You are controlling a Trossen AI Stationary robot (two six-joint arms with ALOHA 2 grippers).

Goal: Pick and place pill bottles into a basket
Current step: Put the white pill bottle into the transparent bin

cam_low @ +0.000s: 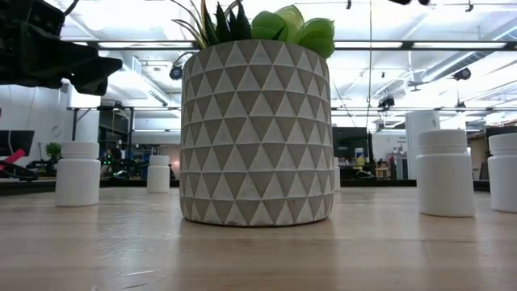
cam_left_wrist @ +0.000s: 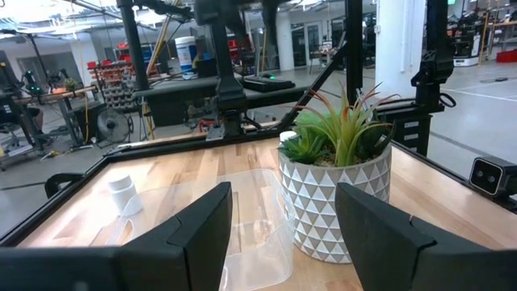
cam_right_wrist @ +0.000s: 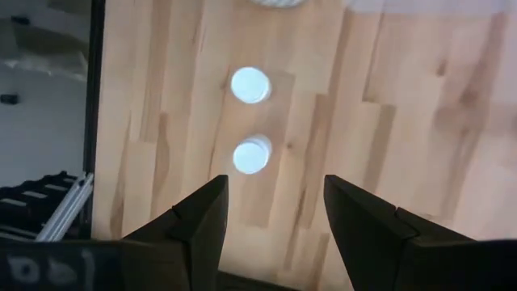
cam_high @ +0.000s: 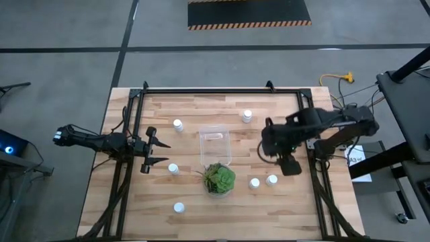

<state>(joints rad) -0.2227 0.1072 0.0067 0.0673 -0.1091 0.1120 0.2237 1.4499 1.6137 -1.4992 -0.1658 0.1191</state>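
From my remote console: my right gripper (cam_right_wrist: 275, 210) hangs over the table (cam_high: 134, 202) with its jaws parted and nothing between them, pointing straight down. Directly below it stand two pill bottles (cam_right_wrist: 250, 157) side by side, caps up, the nearer one almost lined up with the gap between the fingers. I judge I have placed it there to drop onto that nearer bottle, the first of the six to collect. Just past that pair sits the potted plant (cam_high: 219, 179), and beyond the plant the clear basket (cam_high: 215, 146), which holds no bottle yet.

My left gripper (cam_left_wrist: 283, 234) waits low at the opposite side of the table, jaws likewise apart and empty, aimed level across the boards at the basket and plant straight ahead of it. One bottle (cam_high: 173, 169) stands close off its fingertips. Another (cam_high: 177, 124) is farther out to one side, and another (cam_high: 179, 208) is well off to the other. The sixth bottle (cam_high: 247, 115) stands beyond the basket, nearer my right arm. The plant crowds the basket's near end, so I expect each drop to need care.
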